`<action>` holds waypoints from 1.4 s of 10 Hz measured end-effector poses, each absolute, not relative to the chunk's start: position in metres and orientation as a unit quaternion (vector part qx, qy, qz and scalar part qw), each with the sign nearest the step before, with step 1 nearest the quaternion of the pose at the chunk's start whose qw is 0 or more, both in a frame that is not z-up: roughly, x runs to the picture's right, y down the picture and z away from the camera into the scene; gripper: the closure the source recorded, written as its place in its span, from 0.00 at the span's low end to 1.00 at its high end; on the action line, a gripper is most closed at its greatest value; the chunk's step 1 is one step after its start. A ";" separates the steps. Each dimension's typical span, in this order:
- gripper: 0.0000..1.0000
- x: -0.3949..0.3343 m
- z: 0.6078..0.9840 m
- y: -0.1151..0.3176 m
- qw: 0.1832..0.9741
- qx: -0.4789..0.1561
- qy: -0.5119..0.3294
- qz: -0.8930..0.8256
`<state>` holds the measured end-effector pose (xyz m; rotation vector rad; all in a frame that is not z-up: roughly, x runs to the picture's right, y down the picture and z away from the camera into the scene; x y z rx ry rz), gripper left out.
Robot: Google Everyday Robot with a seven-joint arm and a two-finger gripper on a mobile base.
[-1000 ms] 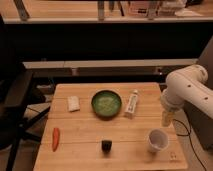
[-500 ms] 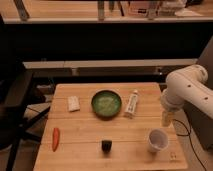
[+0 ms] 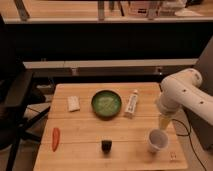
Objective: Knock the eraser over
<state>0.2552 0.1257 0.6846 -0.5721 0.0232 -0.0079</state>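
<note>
Nothing is seen to be moved since a moment ago. On the tabletop (image 3: pixel 80 127), the small black eraser (image 3: pixel 106 145) is left untouched near the front edge, in front of the green bowl (image 3: pixel 106 104). The gripper (image 3: pixel 164 122) is held well apart at the right, above the white cup (image 3: pixel 157 140). Whether it is clenched cannot be told. The knock is likely not started yet.

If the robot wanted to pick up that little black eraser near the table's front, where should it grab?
Probably from straight above, pinching the eraser across its narrower sides near the top: it is a small block standing apart from everything else. The tool hangs at the right, just above the white cup, so it would come in from that side.
</note>
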 end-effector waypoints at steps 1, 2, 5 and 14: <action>0.20 0.245 0.685 0.130 0.959 -0.283 0.008 -0.011; 0.20 0.242 0.685 0.134 0.959 -0.283 0.006 -0.015; 0.20 0.228 0.684 0.146 0.958 -0.284 -0.002 -0.031; 0.20 0.173 0.678 0.184 0.952 -0.290 -0.042 -0.083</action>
